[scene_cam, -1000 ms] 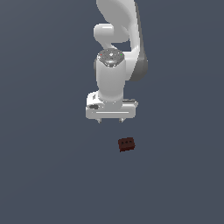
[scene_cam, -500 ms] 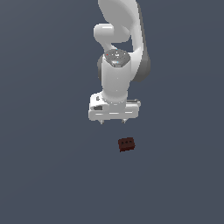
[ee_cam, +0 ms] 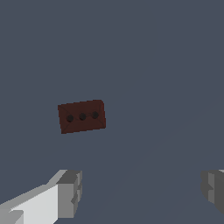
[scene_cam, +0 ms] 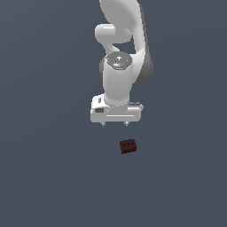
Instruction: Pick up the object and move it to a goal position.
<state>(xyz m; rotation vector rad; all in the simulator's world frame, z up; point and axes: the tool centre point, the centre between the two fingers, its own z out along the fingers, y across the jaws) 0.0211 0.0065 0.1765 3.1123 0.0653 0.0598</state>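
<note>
A smooth white gripper (scene_cam: 115,123), fingers (ee_cam: 70,192) spread wide and empty, hangs apart from the matte reddish-brown rectangular block (scene_cam: 128,146) bearing 3 dark dots.

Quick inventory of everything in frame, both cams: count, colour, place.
small dark reddish-brown rectangular block: 1, three darker dots in a row on one face, lying on the surface, apart from the gripper and toward the exterior view's right of it; nothing touches it.
flat surface: 1, plain slate grey, fills the rest of both views.
white robot arm: 1, white with grey joints, coming in from the top of the exterior view.
gripper: 1, white with grey fingertips, jaws spread wide, empty.
</note>
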